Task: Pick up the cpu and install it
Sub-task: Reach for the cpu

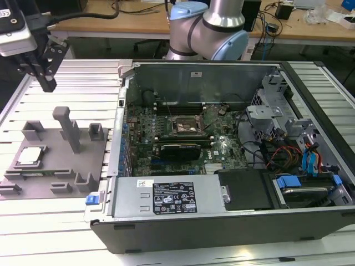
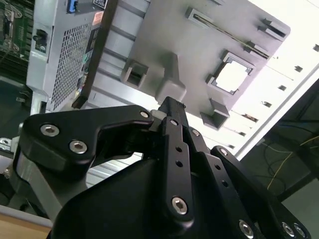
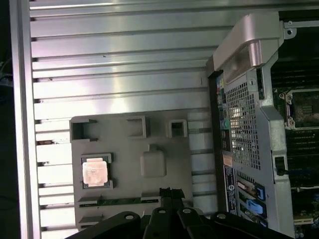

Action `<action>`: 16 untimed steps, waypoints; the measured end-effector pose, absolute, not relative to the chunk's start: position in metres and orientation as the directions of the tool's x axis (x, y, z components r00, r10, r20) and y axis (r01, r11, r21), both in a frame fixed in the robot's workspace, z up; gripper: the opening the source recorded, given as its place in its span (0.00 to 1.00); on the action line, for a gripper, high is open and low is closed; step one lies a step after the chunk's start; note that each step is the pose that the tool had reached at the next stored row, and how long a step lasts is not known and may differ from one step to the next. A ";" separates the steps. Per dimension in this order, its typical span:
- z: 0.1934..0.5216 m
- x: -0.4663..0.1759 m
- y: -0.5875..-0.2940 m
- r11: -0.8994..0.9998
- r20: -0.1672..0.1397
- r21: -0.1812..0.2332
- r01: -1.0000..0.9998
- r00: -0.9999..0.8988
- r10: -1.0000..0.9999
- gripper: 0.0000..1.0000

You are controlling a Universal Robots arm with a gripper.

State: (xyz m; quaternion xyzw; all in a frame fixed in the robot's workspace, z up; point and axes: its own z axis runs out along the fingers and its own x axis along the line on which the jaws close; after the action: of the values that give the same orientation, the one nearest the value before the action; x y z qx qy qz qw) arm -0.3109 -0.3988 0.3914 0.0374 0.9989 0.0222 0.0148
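Note:
The cpu [image 1: 30, 156] is a small pale silver square seated in a recess of the grey holder plate [image 1: 52, 147], at the exterior view's left. Both wrist views show it too: cpu [image 2: 233, 77], cpu [image 3: 95, 172]. My gripper [image 1: 47, 83] hangs high above the ribbed table, beyond the plate's far edge and well apart from the chip. Its black fingertips [image 3: 168, 192] meet in a narrow point, shut with nothing between them. The open metal-framed socket [image 1: 186, 126] lies on the motherboard inside the case.
The open computer case [image 1: 222, 221] fills the exterior view's right, its wall standing next to the holder plate. A grey post [image 1: 69, 128] and small blocks rise from the plate, and a green memory stick [image 1: 41, 173] lies along its near side. The arm's base [image 1: 208, 33] stands behind the case.

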 end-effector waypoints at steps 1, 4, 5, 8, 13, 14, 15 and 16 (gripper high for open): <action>0.391 -0.313 -0.399 0.996 -0.028 0.045 0.074 -0.997 0.075 0.11; 0.390 -0.322 -0.399 0.996 -0.028 0.045 0.074 -0.997 0.075 0.11; 0.389 -0.325 -0.399 0.996 -0.028 0.045 0.074 -0.997 0.075 0.11; 0.387 -0.337 -0.399 0.996 -0.028 0.045 0.074 -0.997 0.075 0.11; 0.384 -0.354 -0.399 0.996 -0.028 0.045 0.074 -0.997 0.075 0.11; 0.383 -0.356 -0.399 0.996 -0.028 0.045 0.074 -0.997 0.075 0.11; 0.382 -0.359 -0.399 0.996 -0.028 0.045 0.074 -0.997 0.075 0.11; 0.382 -0.362 -0.399 0.996 -0.028 0.046 0.074 -0.997 0.075 0.11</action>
State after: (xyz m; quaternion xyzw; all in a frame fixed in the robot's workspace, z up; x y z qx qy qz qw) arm -0.3617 -0.3988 0.3819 0.0374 0.9989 0.0222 0.0148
